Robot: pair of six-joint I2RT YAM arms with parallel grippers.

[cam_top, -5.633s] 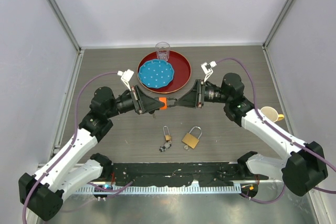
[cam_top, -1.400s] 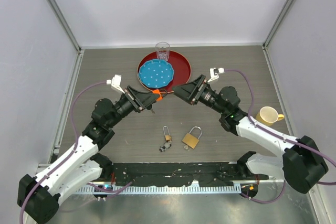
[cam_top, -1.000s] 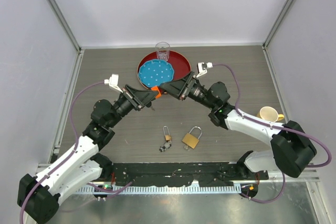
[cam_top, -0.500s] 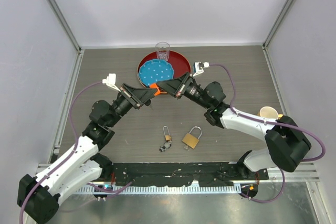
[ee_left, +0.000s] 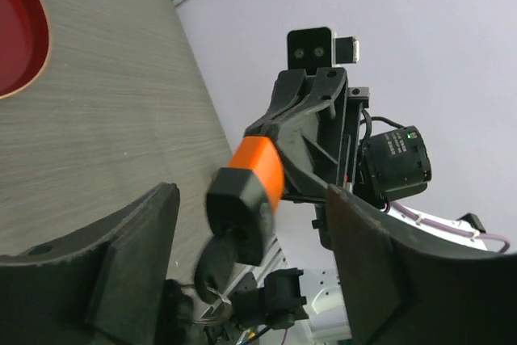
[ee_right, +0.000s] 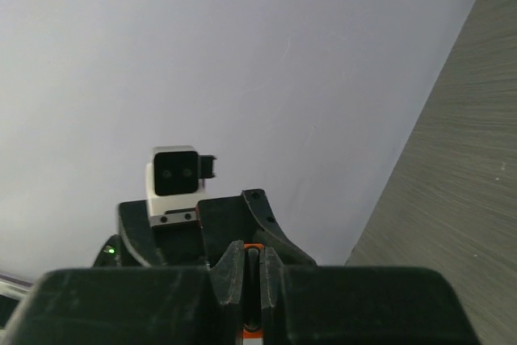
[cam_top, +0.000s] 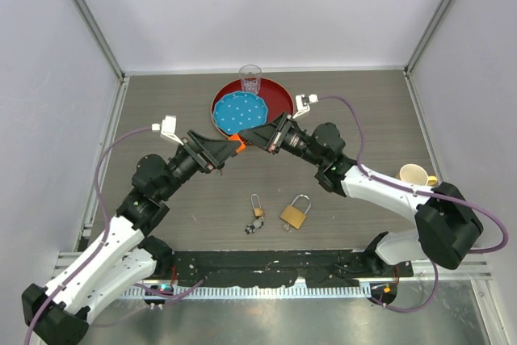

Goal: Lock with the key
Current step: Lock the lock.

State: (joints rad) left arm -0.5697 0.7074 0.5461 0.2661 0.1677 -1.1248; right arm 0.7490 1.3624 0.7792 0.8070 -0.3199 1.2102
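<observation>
right gripper (ee_right: pixel 253 271) is clenched on the lock (ee_left: pixel 252 187), held in the air beside the tray (cam_top: pixel 279 119); key (ee_left: pixel 212 268) sits in it; left gripper (cam_top: pixel 227 146) gapes around it, fingers not touching

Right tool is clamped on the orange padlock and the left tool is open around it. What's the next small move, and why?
Probably shift the left tool onto the padlock's body and close. The right tool grips the orange padlock, the key sits in its end, and the left fingers stand clear of both.
</observation>
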